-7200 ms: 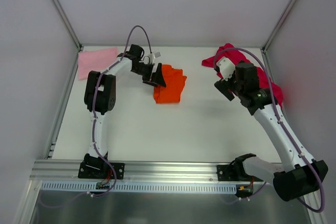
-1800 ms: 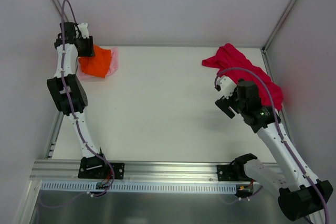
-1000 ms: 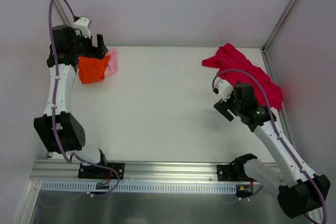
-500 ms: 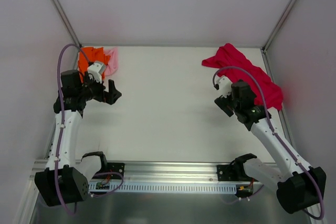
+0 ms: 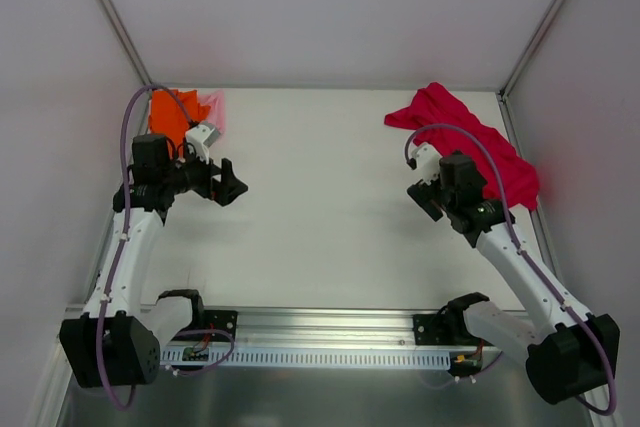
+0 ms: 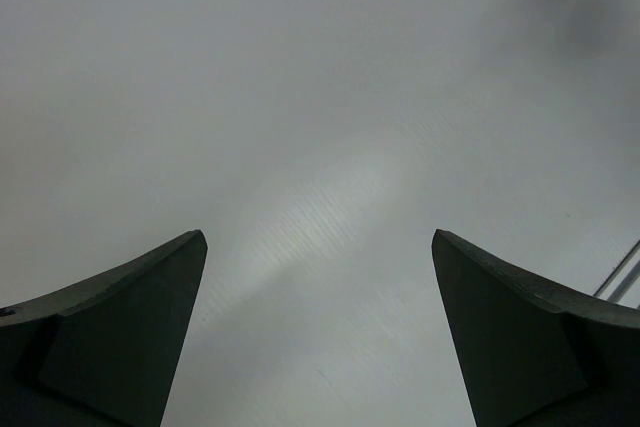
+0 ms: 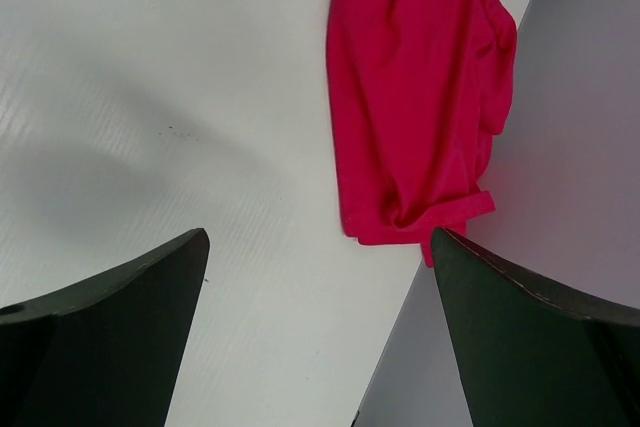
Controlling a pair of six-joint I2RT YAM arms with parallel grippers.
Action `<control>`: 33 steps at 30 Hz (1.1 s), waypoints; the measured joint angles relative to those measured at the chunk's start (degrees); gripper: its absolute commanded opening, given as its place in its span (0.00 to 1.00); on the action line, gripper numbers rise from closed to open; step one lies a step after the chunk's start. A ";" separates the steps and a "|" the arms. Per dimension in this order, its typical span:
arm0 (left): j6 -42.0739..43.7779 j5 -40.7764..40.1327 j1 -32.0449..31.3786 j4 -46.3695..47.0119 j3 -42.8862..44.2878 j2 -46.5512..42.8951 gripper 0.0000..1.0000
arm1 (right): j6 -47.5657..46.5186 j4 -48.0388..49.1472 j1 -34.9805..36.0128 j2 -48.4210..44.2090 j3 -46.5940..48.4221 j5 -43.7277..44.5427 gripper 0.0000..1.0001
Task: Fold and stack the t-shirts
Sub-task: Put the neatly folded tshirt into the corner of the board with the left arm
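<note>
Top external view: the white table (image 5: 320, 207) is enclosed by grey walls at the far side, the left and the right, with a metal rail (image 5: 320, 325) along the near edge where both arm bases are bolted. The orange t-shirt (image 5: 168, 115) lies bunched in the far-left corner on top of the pink t-shirt (image 5: 213, 107), of which only a strip shows to its right. The magenta t-shirt (image 5: 455, 109) lies crumpled along the right edge, from the far-right corner towards the near side. The left gripper (image 5: 236, 185) hangs just near-side of the orange and pink pair, pointing towards the table centre, jaws apart and empty. The right gripper (image 5: 420, 199) sits just left of the magenta t-shirt, jaws apart, with nothing between them; its purple cable arcs over the cloth. The broad middle of the table between the two arms is bare. Left wrist view: the left gripper (image 6: 318, 237) stands wide, with only bare table (image 6: 330, 147) between its fingers (image 6: 120, 327). Right wrist view: the right gripper (image 7: 318, 232) stands wide over bare table (image 7: 150, 77); the magenta t-shirt (image 7: 410, 97) lies ahead in long folds, its right side against the foot of the grey side wall (image 7: 580, 97), leaving no room on that side.
</note>
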 measured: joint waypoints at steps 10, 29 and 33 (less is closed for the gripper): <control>0.96 -0.72 -4.57 1.03 2.10 4.04 0.99 | -0.33 1.29 -0.02 4.50 0.11 -0.37 1.00; 0.94 -3.50 -4.57 4.35 0.07 3.91 0.99 | -1.29 1.60 -0.11 5.33 3.10 -2.71 1.00; 0.92 -3.63 -4.57 4.46 0.07 3.72 0.99 | -1.29 2.14 -0.15 5.33 3.10 -2.82 1.00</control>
